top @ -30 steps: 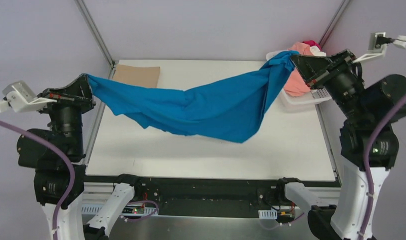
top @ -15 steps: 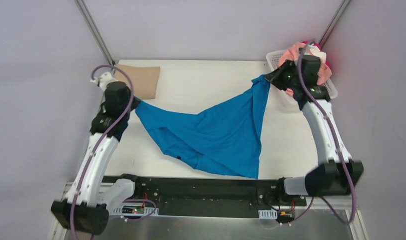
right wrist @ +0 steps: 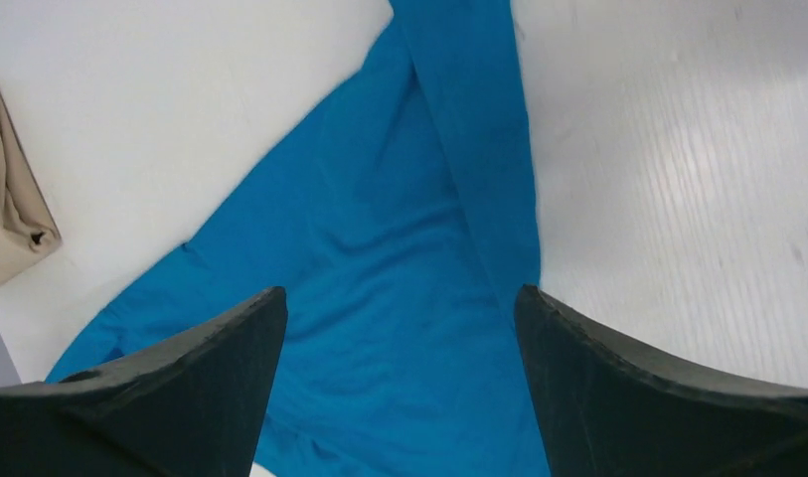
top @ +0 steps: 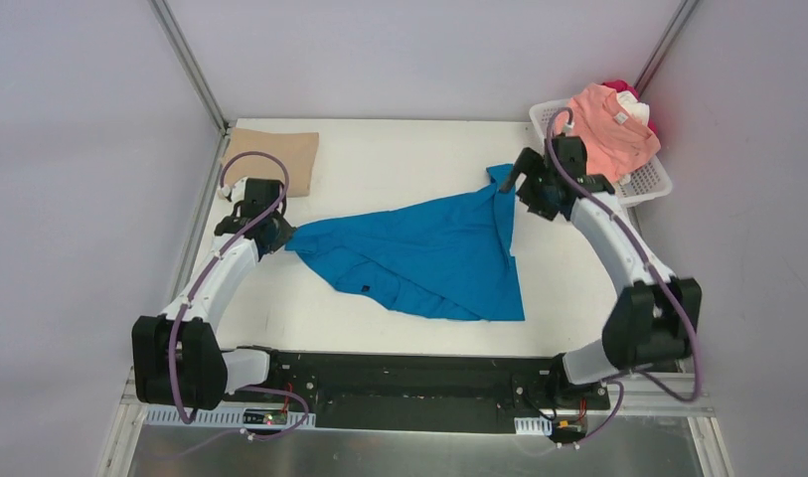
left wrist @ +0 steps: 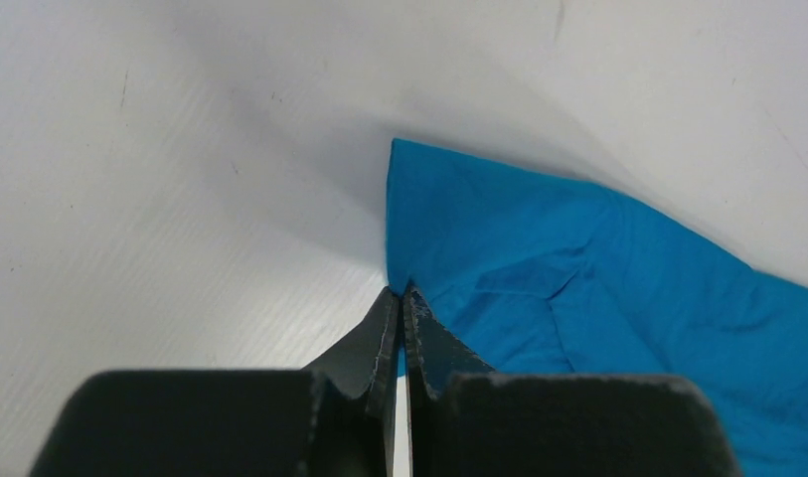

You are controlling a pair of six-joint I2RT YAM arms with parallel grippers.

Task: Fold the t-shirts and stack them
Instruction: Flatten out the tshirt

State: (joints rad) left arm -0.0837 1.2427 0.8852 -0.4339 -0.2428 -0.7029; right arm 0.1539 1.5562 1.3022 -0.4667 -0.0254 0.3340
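A bright blue t-shirt (top: pixel 419 258) lies crumpled and spread across the middle of the table, its far right corner bunched into a narrow strip. My left gripper (top: pixel 280 237) is low at the shirt's left corner and shut on the cloth; in the left wrist view the blue t-shirt (left wrist: pixel 578 288) runs from the pinched fingertips of that gripper (left wrist: pixel 400 293). My right gripper (top: pixel 514 181) hovers over the far right corner, open, nothing between its fingers. The right wrist view shows this gripper (right wrist: pixel 400 293) wide apart above the blue t-shirt (right wrist: pixel 409 258).
A folded tan t-shirt (top: pixel 273 149) lies at the far left corner, its edge also in the right wrist view (right wrist: pixel 12 199). A white lattice basket (top: pixel 650 181) at the far right holds a salmon-pink shirt (top: pixel 606 129), with white (top: pixel 630 102) and red (top: pixel 618 87) cloth behind.
Both arms came down and inward, laying the stretched blue shirt on the table. The right gripper opened and let go of its corner. The left gripper kept its hold.
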